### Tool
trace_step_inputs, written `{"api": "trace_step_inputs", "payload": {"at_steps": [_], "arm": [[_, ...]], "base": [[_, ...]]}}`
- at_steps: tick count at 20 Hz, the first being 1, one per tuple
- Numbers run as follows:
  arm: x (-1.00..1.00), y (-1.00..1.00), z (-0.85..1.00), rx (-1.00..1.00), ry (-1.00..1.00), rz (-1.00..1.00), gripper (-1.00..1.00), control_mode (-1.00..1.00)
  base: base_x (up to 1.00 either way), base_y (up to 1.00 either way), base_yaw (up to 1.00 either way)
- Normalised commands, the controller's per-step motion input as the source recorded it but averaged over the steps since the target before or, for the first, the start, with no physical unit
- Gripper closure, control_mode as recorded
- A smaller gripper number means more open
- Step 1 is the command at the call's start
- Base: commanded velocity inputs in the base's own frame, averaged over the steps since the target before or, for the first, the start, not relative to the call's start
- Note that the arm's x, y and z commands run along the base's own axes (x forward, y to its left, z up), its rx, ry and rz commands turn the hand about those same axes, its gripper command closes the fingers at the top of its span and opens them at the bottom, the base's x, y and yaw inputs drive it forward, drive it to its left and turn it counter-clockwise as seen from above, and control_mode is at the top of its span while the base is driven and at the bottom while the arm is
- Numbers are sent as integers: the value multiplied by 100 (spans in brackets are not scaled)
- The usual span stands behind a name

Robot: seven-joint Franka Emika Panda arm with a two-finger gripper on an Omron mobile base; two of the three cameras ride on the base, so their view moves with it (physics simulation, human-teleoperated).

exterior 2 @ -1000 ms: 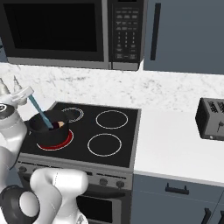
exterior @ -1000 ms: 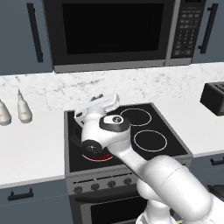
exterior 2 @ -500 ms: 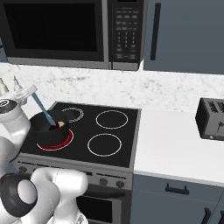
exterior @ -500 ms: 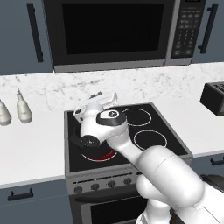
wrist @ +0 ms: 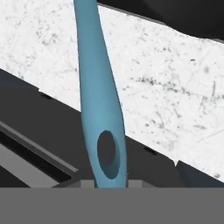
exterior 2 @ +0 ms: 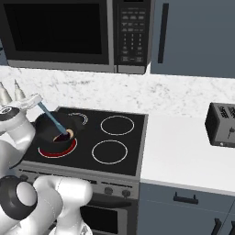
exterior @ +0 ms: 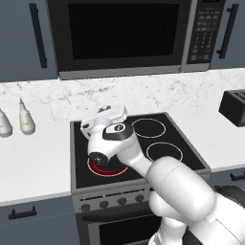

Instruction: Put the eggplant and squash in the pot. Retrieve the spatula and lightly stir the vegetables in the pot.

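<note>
Two vegetables already lay in the pot, so what remained was the stirring, and by my reading it was under way. The stove took up the lower left of the right base view, with the pale desk running off to its right and a toaster at the frame's right edge. The pot sat on the glowing red front burner at the left of that view. Above its rim, the tool was clamped on the spatula, whose handle end with its hole rose between the tips in the hand view. The teal shaft slanted down and to the right into the pot. Compared with a second before, its lower end had swept rightward inside the pot while the tool moved rightward too, which suggests a gentle stir stroke. The eggplant and squash lay together against the pot's near right wall, close to the blade.

Room was tight within the pot walls; the other burners to the right stood bare, and two bottles stood well off at the left of the left base view.
</note>
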Motion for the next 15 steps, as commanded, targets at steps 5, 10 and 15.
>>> {"api": "trace_step_inputs", "payload": {"at_steps": [5,10,15], "arm": [[0,6,-12,18,4,0,100,-100],[0,21,3,24,3,0,100,-100],[9,13,8,20,0,0,100,-100]], "base": [[0,0,0],[0,0,0],[0,0,0]]}}
